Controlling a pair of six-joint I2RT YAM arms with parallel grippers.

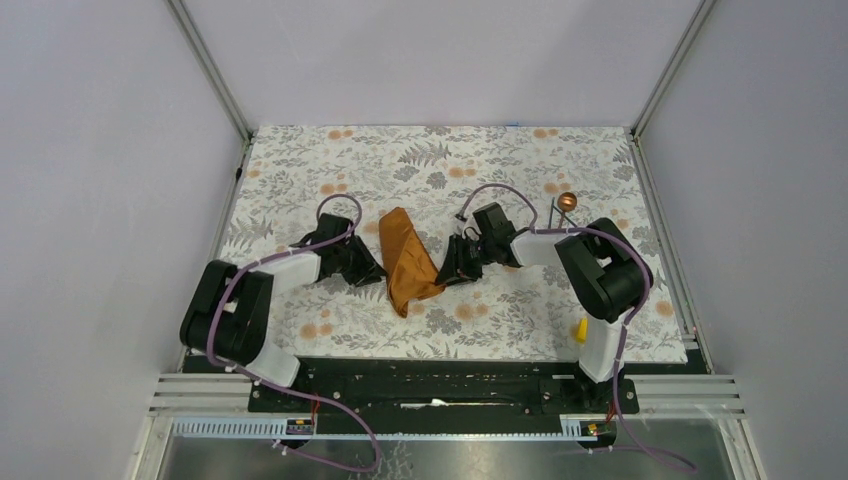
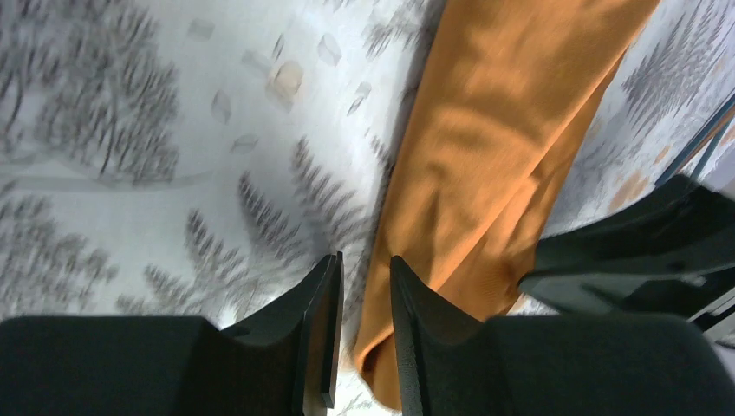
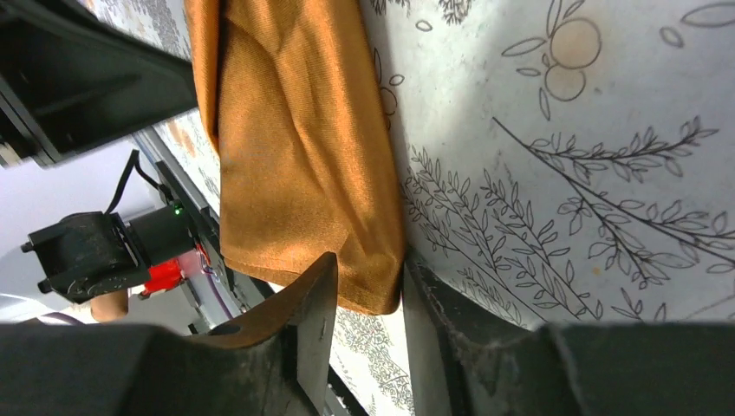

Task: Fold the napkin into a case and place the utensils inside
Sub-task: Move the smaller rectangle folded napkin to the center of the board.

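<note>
Closest to the lens, the left gripper [image 2: 364,264] has its jaws released, with a narrow gap and nothing clamped. The near left tip of the napkin [image 2: 485,156] shows through that gap. I judge I'm moving low at that edge so I can pinch it or press it flat for the next fold.

To its right, the napkin lies a little left of the middle of the table [image 1: 500,160]. It is folded into a long narrow strip running from far to near. The near end is skewed and looser, so I'd call it a half-made case, not a finished one.

On the strip's other side is the right gripper [image 3: 368,269], also released. The napkin's near right corner sits between its parted fingers, and I see no pinch on it. The two grippers flank the strip, which suits tidying both long edges at once.

The utensils [image 1: 567,201] are toward the table's far right corner, well apart from the napkin and partly hidden behind the right arm. I can make out only a copper bowl and two thin dark handles. A yellow block [image 1: 581,330] sits by the near right edge.

Only the top view shows the copper bowl, the block and the whole strip. Only the wrist views show the jaw gaps and which corner each gripper is at.
</note>
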